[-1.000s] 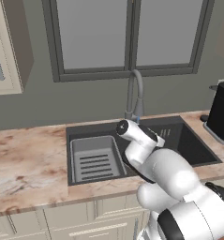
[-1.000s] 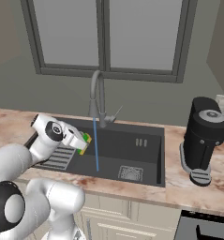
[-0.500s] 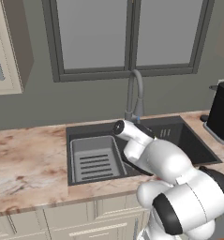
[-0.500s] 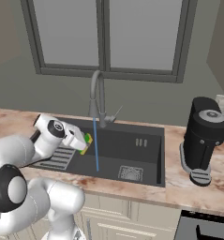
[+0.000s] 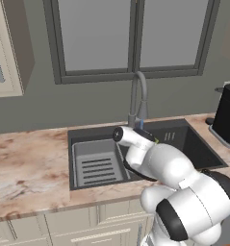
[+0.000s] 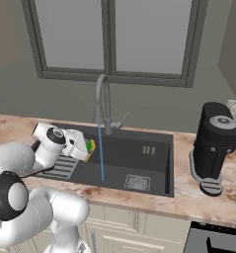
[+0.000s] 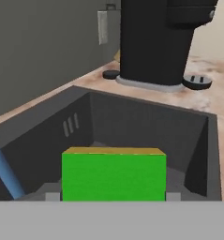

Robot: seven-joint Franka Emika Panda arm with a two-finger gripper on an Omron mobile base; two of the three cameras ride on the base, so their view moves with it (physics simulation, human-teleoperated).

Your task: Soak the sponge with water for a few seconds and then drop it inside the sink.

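Green sponge (image 6: pixel 91 145) is pinched by the gripper (image 6: pixel 88 147) beside the water (image 6: pixel 101 153); soaking may be missed if unshifted.

arm (image 5: pixel 169 166): glossy white, rounded, bulbous links
joints: dark grey to black rings between links
wrist end cap (image 6: pixel 55 136): dark round disc
hand (image 6: pixel 76 143): white, boxy

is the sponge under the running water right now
No, the sponge in the gripper sits beside the water, apart from the stream.
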